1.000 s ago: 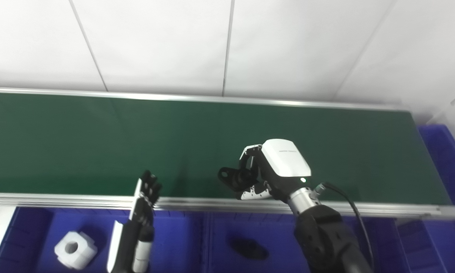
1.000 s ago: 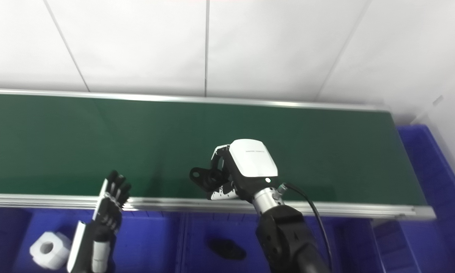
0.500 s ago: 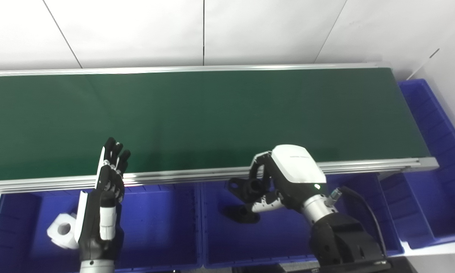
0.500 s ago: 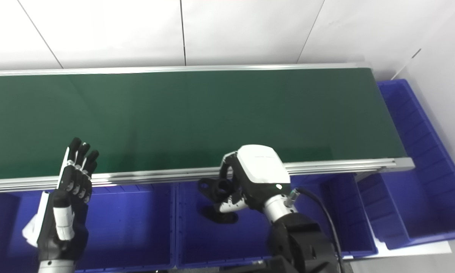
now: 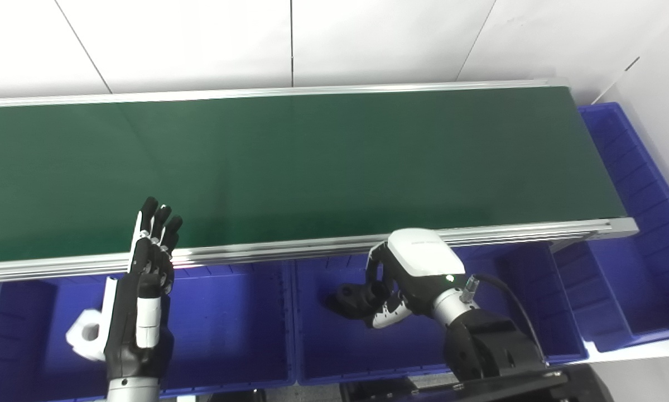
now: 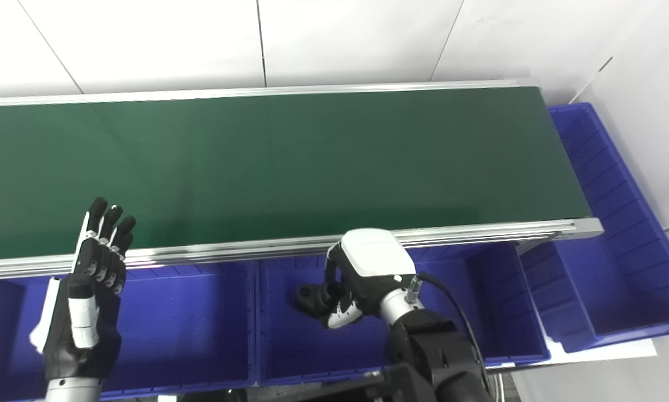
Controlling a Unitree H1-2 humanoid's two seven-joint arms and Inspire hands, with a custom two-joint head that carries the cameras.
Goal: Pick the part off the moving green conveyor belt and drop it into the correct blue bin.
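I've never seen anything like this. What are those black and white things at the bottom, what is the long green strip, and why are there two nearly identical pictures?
The two pictures come from two cameras side by side on a humanoid robot's head, so they show one scene from slightly different spots. The long green conveyor belt carries parts past the robot; no part shows on it right now. In front of it stand blue plastic bins for sorting.

The black and white things are the robot's hands. The right hand is closed around a small black plastic part and holds it over the middle blue bin, ready to drop it. The left hand holds nothing, its fingers straight and pointing up. Behind it, in the left bin, lies a white blocky part with a hole.
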